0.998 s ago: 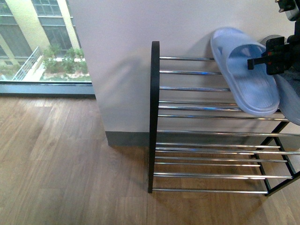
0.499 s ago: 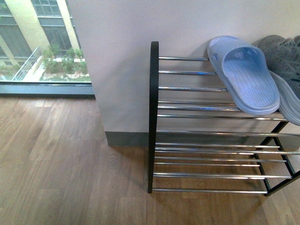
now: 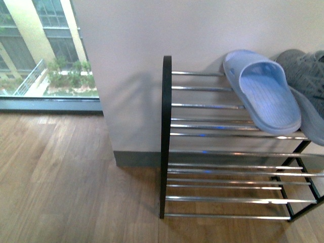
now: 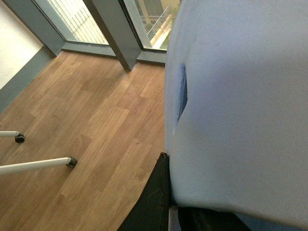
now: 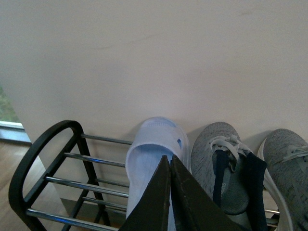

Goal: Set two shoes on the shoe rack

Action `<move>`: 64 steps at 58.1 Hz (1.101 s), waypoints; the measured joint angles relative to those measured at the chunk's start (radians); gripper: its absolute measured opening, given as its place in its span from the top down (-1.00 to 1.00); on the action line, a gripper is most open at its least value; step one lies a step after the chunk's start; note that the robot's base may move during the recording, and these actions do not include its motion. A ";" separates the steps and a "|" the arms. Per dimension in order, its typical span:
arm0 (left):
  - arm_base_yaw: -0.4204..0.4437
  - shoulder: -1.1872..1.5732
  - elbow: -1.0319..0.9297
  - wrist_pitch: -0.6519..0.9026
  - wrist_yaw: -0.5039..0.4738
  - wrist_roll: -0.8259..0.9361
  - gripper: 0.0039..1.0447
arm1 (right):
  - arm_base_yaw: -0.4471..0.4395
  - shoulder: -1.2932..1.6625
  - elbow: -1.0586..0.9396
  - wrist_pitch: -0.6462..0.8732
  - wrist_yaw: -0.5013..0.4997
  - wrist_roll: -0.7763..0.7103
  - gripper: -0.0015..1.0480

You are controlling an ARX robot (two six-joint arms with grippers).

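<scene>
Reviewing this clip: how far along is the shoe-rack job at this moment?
Done: both grey sneakers sit on the top tier of the shoe rack, beside a pale blue slide sandal. In hand: the right gripper is shut and empty. The left wrist view is filled by a pale blue surface, apparently a second sandal; its gripper is shut. Left: nothing for the sneakers.

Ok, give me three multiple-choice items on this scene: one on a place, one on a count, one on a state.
1. The blue sandal lies on: A) the top tier of the shoe rack B) the floor C) the bottom tier.
2. Grey sneakers on the rack, right wrist view: A) one B) two C) three.
3. The right gripper is: A) wide open B) shut, empty C) shut on a sneaker.
Answers: 1A, it rests across the top bars; 2B, two lie side by side next to the sandal; 3B, its fingers meet with nothing between.
</scene>
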 joint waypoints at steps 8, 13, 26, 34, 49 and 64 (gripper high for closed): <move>0.000 0.000 0.000 0.000 0.000 0.000 0.97 | 0.026 -0.073 -0.053 -0.017 0.040 0.001 0.97; 0.000 0.000 0.000 0.000 0.000 0.000 0.97 | 0.061 -0.123 -0.087 -0.035 0.068 0.002 0.97; 0.000 0.000 0.000 0.000 0.000 0.000 0.97 | 0.073 -0.245 -0.149 -0.098 0.074 0.002 0.97; 0.000 0.000 0.000 0.000 0.000 0.000 0.97 | 0.074 -0.268 -0.205 -0.063 0.074 0.002 0.97; 0.000 0.000 0.000 0.000 0.000 0.000 0.97 | 0.074 -0.446 -0.241 -0.208 0.075 0.002 0.97; 0.000 0.000 0.000 0.000 0.000 0.000 0.97 | 0.074 -0.631 -0.243 -0.370 0.074 0.002 0.97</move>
